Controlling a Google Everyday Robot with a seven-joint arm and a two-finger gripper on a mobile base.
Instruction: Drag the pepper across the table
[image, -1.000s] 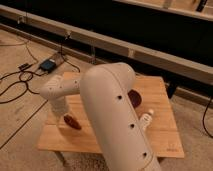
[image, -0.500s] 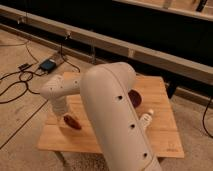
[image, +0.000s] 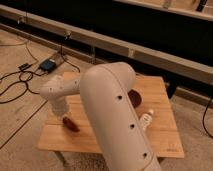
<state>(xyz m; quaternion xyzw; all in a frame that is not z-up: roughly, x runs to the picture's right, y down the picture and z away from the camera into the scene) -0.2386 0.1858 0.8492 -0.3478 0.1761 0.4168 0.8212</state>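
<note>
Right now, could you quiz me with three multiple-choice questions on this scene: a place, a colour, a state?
1. Where is the claw? A) down by the pepper B) over the floor C) inside the bowl
2. The pepper's colour? A) green B) dark red C) yellow
3. The pepper is: A) on the floor B) raised high C) lying on the table
Answers: 1 A, the claw sits right beside it; 2 B, it looks glossy dark red; 3 C, it rests on the planks.
</note>
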